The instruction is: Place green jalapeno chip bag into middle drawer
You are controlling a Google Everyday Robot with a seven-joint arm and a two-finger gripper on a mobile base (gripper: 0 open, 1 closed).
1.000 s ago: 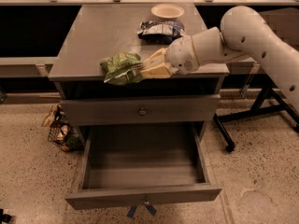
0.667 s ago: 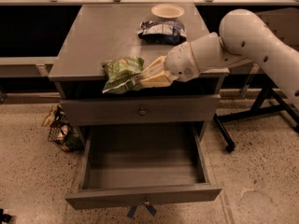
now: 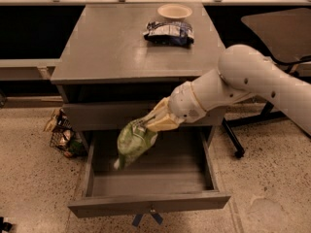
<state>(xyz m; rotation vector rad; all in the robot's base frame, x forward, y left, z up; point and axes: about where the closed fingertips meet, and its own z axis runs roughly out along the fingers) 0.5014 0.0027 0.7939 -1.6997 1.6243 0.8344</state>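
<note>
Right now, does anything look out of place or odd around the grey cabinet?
Only one thing: a small wire basket of snack packets sits on the floor left of the cabinet. The claw holds the crinkled green chip bag above the open grey middle drawer.

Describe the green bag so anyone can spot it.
Find the grey cabinet and its open middle drawer. Over that drawer, the gripper holds the green jalapeno chip bag, jaws shut on its top. It's bright green and held up; the dark blue-and-white bag lies on the cabinet top.
</note>
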